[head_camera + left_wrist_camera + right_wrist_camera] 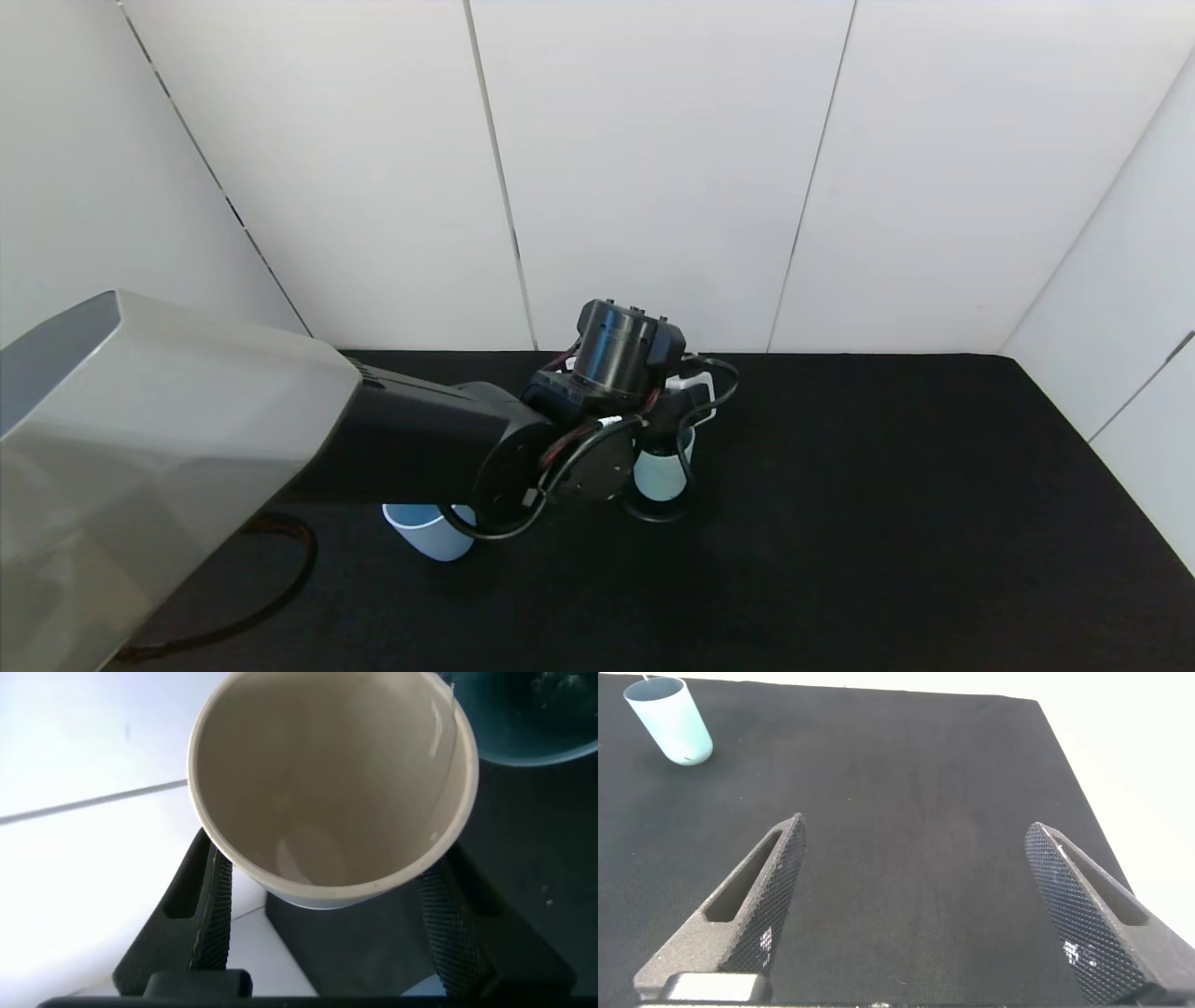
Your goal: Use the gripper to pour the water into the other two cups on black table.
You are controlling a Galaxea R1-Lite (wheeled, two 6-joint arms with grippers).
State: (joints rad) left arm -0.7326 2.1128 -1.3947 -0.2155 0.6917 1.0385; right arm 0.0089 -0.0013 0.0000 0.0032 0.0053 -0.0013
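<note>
My left gripper is shut on a beige cream-rimmed tumbler, its fingers pressed on both sides. The left wrist view looks straight into the tumbler's mouth; I can make out no water inside. The tumbler's rim lies close to the dark inside of the pale teal-green cup. That cup stands on the black table just below the gripper. The light blue cup stands nearer me, partly hidden by the arm. My right gripper is open and empty, well above the table.
White wall panels close off the back and both sides of the table. The big grey arm shell fills the near left. A black cable hangs in a loop beneath it. A pale blue cup shows far off in the right wrist view.
</note>
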